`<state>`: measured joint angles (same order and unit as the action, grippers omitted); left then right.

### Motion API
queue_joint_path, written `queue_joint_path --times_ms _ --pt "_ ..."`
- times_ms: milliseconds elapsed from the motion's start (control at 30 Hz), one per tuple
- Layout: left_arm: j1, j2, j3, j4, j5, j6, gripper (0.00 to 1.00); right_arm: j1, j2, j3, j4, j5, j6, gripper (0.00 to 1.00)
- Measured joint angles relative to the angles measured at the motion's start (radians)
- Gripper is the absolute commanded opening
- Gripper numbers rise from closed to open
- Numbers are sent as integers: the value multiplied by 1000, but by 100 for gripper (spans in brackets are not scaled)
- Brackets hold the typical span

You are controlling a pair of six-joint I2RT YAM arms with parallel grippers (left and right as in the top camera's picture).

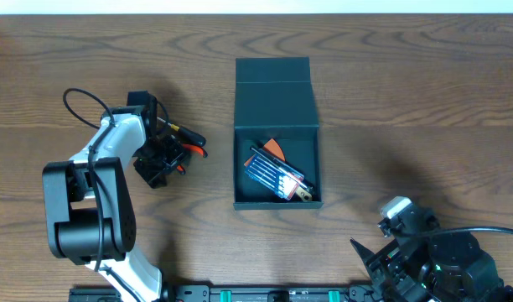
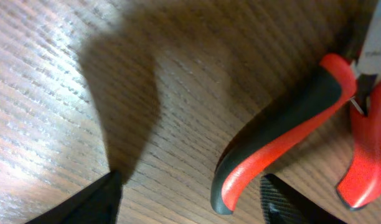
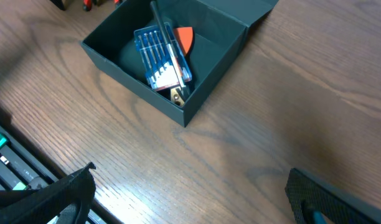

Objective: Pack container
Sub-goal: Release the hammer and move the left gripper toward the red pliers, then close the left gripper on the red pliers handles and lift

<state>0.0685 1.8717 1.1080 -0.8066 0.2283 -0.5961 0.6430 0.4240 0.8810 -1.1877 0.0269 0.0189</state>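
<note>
The container (image 1: 277, 101) is a dark teal box, open with its flap lid folded back, at the table's middle. Inside lie a blue packet of small tools (image 1: 275, 172) and an orange piece (image 1: 275, 148). It also shows in the right wrist view (image 3: 206, 62). Red-and-black pliers (image 1: 189, 143) lie on the table left of the box. My left gripper (image 2: 189, 202) is open and low over the table, one pliers handle (image 2: 274, 143) between its fingers. My right gripper (image 3: 190, 199) is open and empty near the front right edge.
A dark rail with green parts (image 1: 265, 294) runs along the table's front edge. The wooden table (image 1: 424, 101) stretches right of the box.
</note>
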Motion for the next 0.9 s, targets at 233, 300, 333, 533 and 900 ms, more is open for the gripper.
queue_joint_path --times_ms 233,300,333,533,900 --pt "0 3 1 3 -9 27 36 0 0 0 0 0 0 99" --pt "0 3 1 3 -13 27 26 0 0 0 0 0 0 99" --pt "0 4 2 4 -15 27 23 0 0 0 0 0 0 99" --pt "0 5 2 8 -21 36 9 0 0 0 0 0 0 99" --pt "0 -19 3 29 -23 35 6 0 0 0 0 0 0 99"
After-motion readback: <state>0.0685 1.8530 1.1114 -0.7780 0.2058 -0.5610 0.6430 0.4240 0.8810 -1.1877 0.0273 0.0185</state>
